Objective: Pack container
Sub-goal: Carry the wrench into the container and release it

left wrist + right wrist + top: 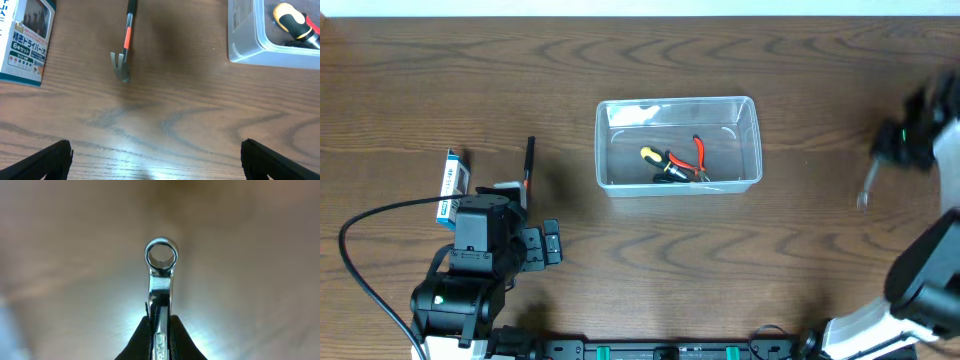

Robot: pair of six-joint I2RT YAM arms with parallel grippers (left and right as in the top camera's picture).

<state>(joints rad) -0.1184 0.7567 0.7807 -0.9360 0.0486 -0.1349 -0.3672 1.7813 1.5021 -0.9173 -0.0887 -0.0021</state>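
The clear, round-cornered plastic container [678, 143] sits mid-tabletop [770, 260] on dark wood grain. It holds a yellow-and-black screwdriver [655, 157] and red-handled pliers [700, 152]. Only the right wrist view shows the right pincer [160, 335] clenched on a shiny steel ring-ended wrench [161, 275]; overhead, that arm blurs. The left wrist view shows the left pincer [155, 160] released, fingers wide apart, with a black-and-orange forked pry bar [125, 45] and a blue-and-white box [25, 40] beyond.

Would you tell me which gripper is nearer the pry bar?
Left. The left gripper is short of the pry bar; the right gripper, holding a wrench, is beyond the container.
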